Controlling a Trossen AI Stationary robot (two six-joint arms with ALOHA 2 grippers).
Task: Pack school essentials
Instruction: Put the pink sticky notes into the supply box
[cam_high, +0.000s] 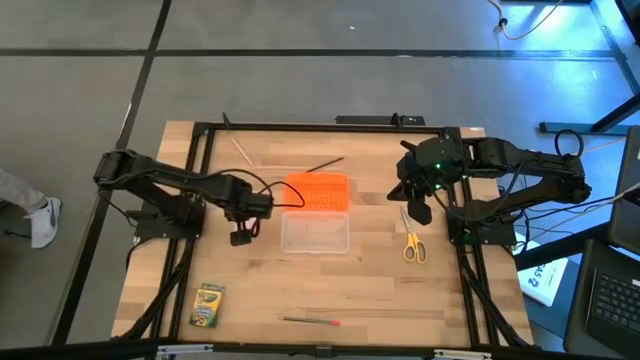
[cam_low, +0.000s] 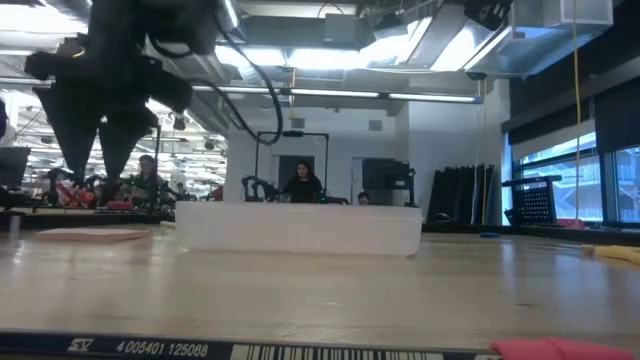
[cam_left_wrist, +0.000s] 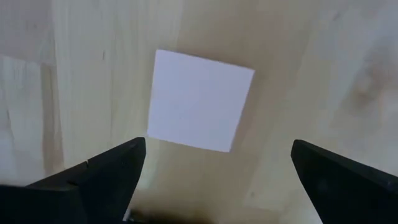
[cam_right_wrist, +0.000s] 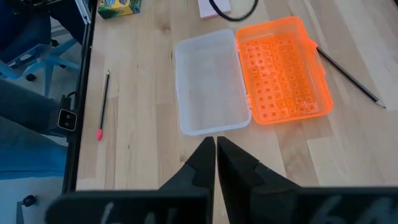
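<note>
Left gripper (cam_left_wrist: 214, 177): fingers (cam_left_wrist: 102, 177) spread wide, holding nothing, hanging over the pale square block (cam_left_wrist: 200, 101), which lies flat on the bench (cam_left_wrist: 323, 74) just left of the open clear box (cam_high: 315, 232). The block sits between the finger lines but skewed to them, and nearer one finger.

To do it well, as I read it:
- Rotate the wrist so the fingers meet two opposite edges square, not corners.
- Centre over the block before descending. It's thin and flat, so tips must reach bench level or they'll skid over the top.
- Close slowly; an off-centre pinch will likely spin it away.
- Lift clear of the box wall, then drop into the clear tray, not onto the orange lid (cam_high: 318, 192) folded open behind it.

Right gripper (cam_right_wrist: 216, 158): fingers clenched, empty, parked on the right side above the scissors (cam_high: 411, 243).

Still out on the bench: crayon box (cam_high: 207, 305) at the near left, red-tipped pencil (cam_high: 310, 321) at the near edge, thin dark pencil (cam_high: 325, 164) and a pale stick (cam_high: 241, 151) at the far side. Box tray looks empty.
</note>
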